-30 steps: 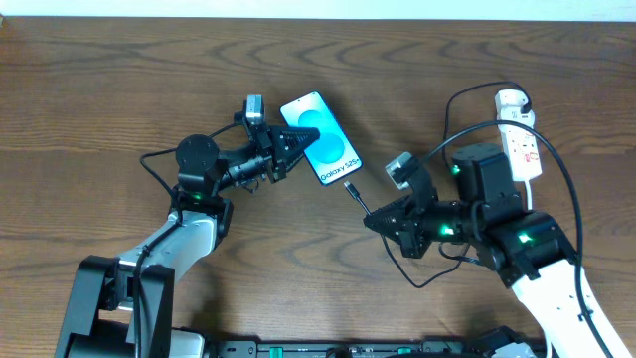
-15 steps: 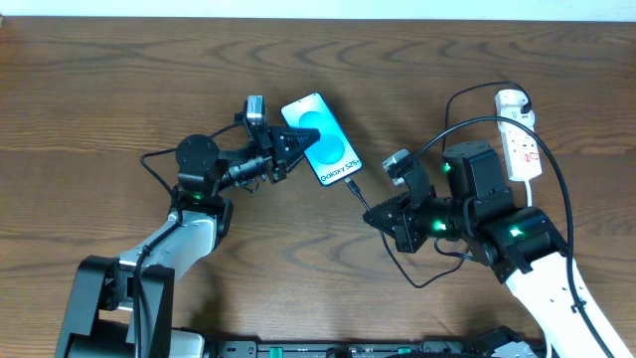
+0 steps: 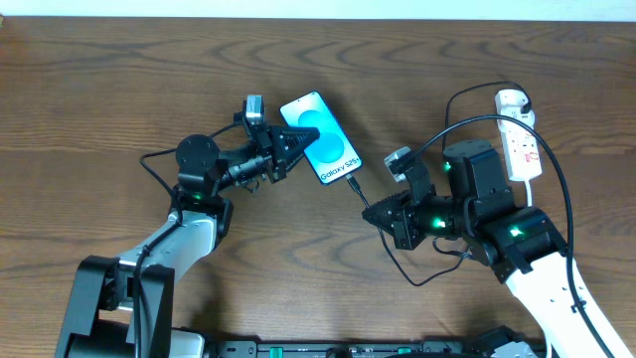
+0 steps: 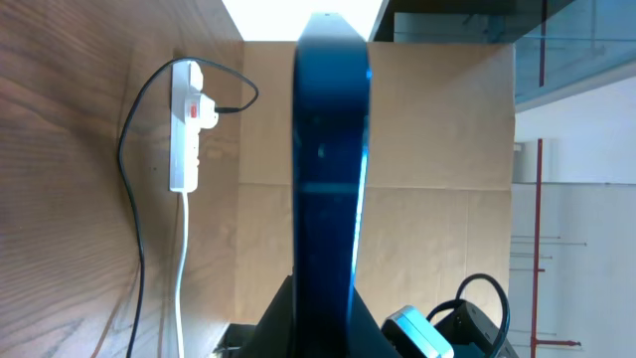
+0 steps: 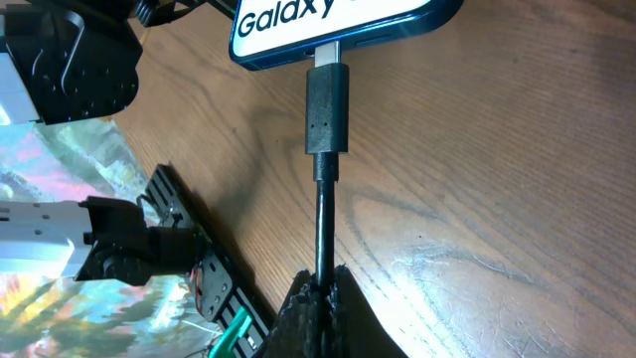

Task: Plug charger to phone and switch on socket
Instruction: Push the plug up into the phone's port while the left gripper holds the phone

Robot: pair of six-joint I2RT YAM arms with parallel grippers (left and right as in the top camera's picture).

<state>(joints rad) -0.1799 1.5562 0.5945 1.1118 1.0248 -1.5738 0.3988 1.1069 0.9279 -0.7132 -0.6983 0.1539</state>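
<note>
The left pincer (image 3: 291,147) is clamped on the edge of the phone (image 3: 323,139) near the middle of the counter (image 3: 99,89). The right pincer (image 3: 371,215) is pinched shut on the charger (image 5: 327,109) cable. The plug is at the phone's port with a sliver of metal showing, so seating looks unfinished, and the socket (image 3: 524,142) at far right is yet to be switched on.

Small lettering reading "Galaxy S25" is seen in the overhead view on the screen of the phone (image 3: 320,138), near the end that points toward 5 o'clock. It is followed by a "+". In the right wrist view the same line is cut off by the top edge, so only "Galaxy" is read. Red marks are seen on the power strip (image 3: 524,147) toward 3 o'clock, but they are too small to be read.
</note>
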